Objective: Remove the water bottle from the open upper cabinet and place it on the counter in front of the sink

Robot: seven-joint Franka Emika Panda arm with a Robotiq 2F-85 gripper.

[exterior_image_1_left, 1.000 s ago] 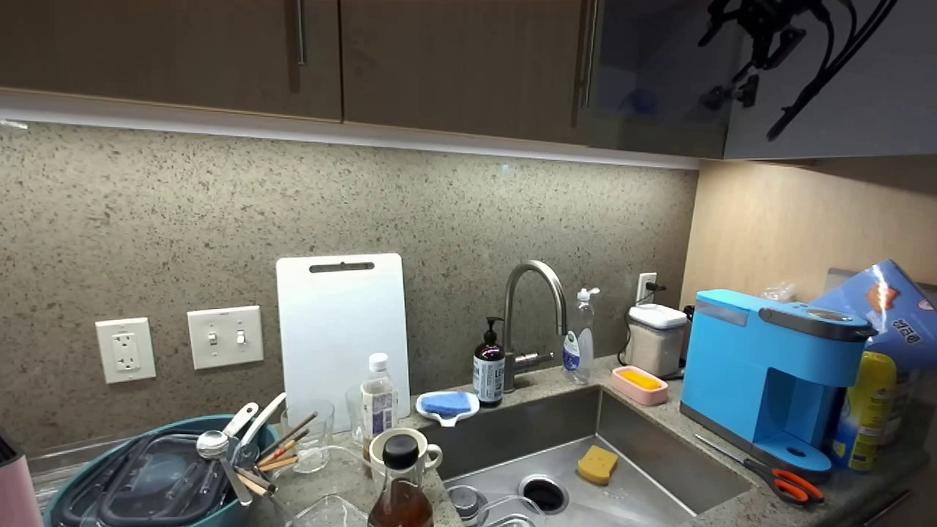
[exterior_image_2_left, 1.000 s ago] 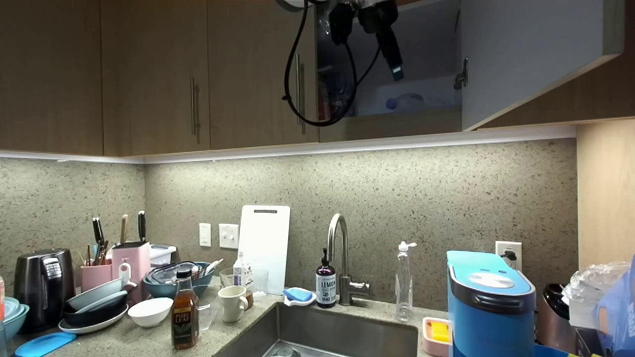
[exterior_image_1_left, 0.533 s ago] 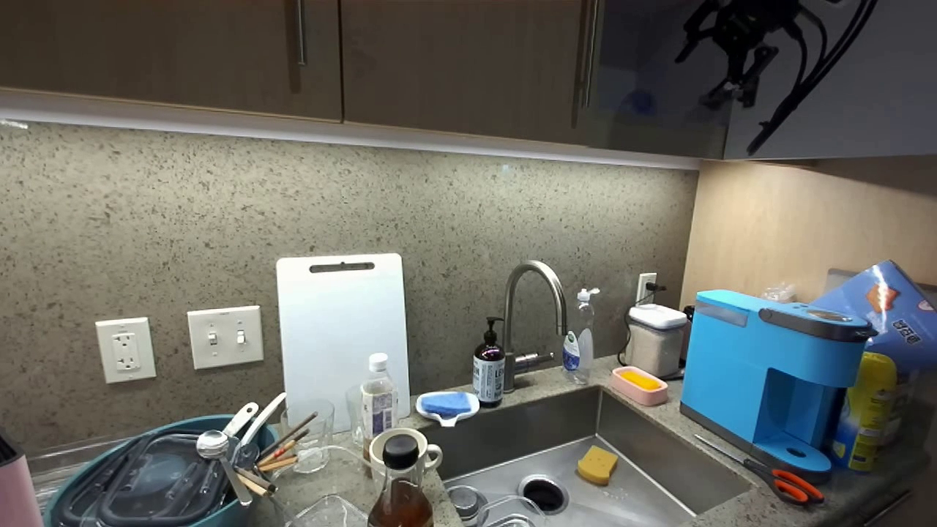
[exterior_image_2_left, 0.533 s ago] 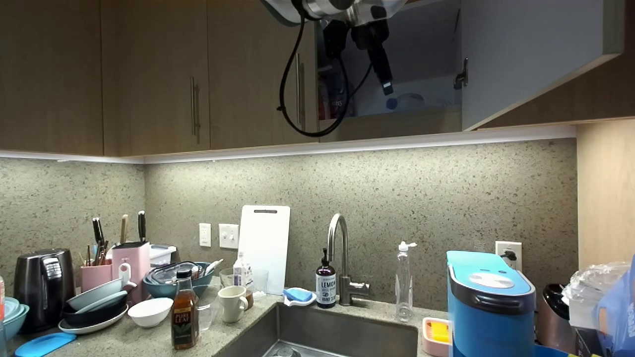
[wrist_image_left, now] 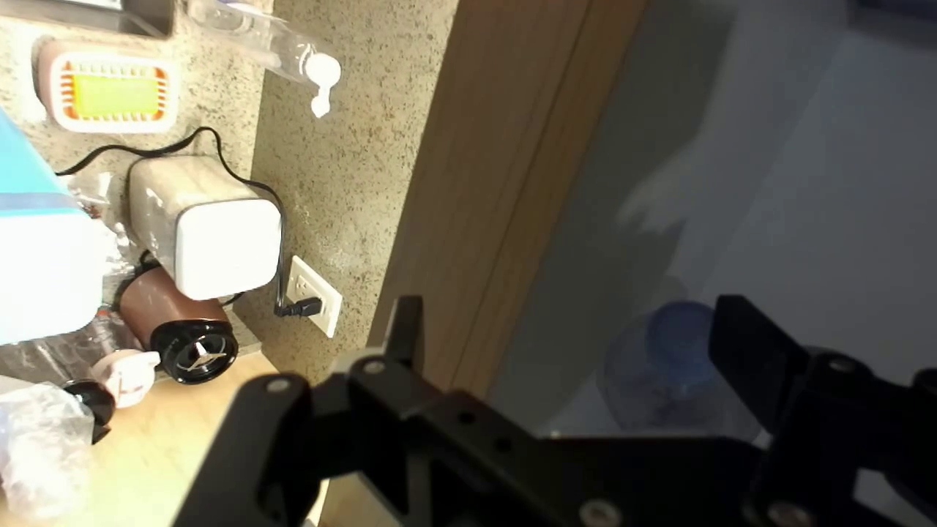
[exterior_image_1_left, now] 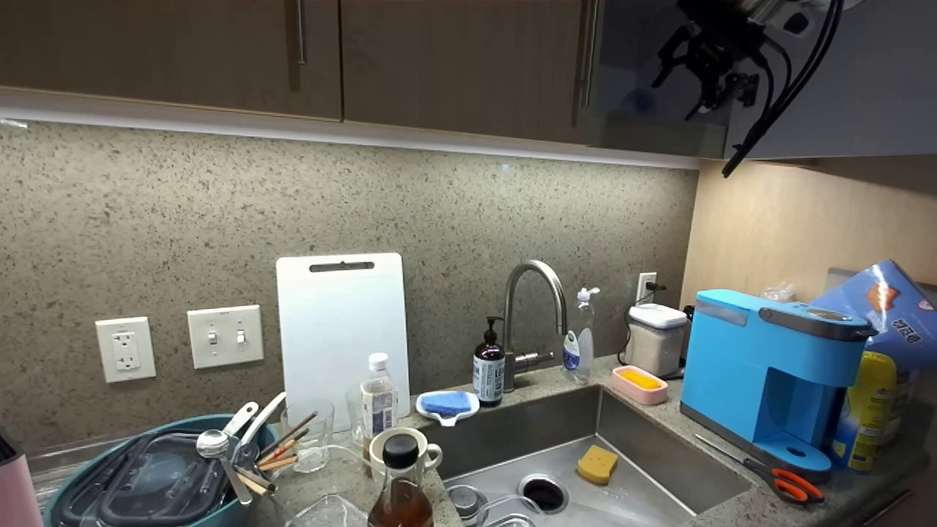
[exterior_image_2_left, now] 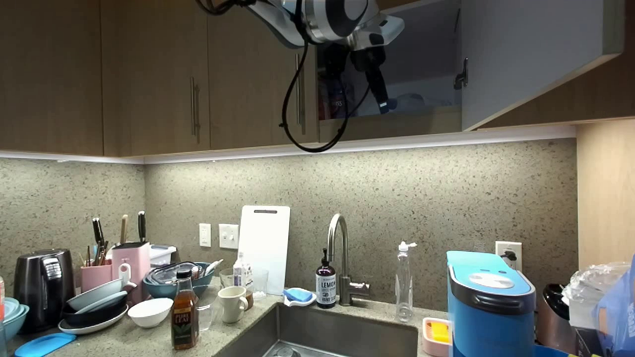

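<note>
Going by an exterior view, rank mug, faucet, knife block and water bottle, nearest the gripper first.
1. Water bottle: in the upper cabinet, ahead of the gripper.
2. Faucet: below, behind the sink.
3. Mug: on the counter, image-left of the sink.
4. Knife block: farther left.

In your wrist view the water btl (wrist_image_left: 659, 384) is dim, blurred & partly behind the hand (wrist_image_left: 571, 329); you can't make out a label. In an ext. view the dark tip of your arm (exterior_image_2_left: 327, 20) covers pt of the btl's blue cap (exterior_image_2_left: 393, 104); items (exterior_image_2_left: 327, 99) at left in the upper cab (exterior_image_2_left: 426, 54) are too dark to ID. Top edge crops your arm in both ext. views, bottom edge the sink (exterior_image_2_left: 347, 329).
</note>
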